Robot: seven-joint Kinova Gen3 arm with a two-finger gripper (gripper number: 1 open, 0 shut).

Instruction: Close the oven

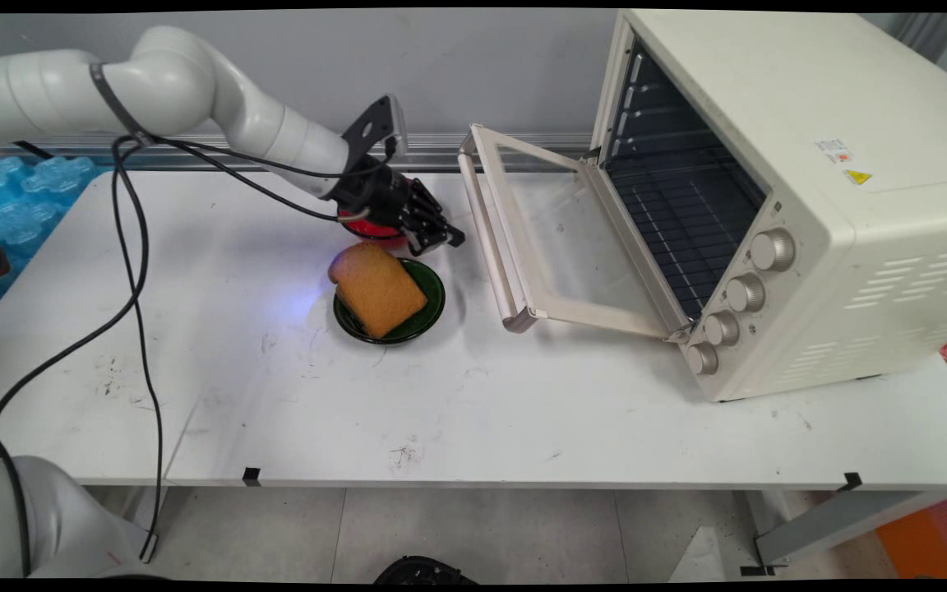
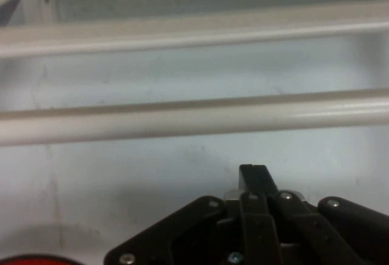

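White tabletop (image 1: 473,411), scuffed in places. At its right end, cream toaster oven (image 1: 778,197), four knobs down the front corner, glass door (image 1: 556,238) swung down and resting open toward the middle, handle bar (image 1: 486,230) on the door's outer edge, wire racks visible inside. Left of the door, dark green plate (image 1: 432,308) carrying a slice of toasted bread (image 1: 376,288) laid across it, overhanging the plate's left rim. Just behind the plate, red object (image 1: 375,234), mostly hidden under the wrist. Black pincer (image 1: 439,237) low over the tabletop, just past the plate's far edge, between bread and door handle, pointing at the door. In the hand view, fingers (image 2: 255,183) pressed together, holding nothing; door handle bar straight ahead, close but apart.
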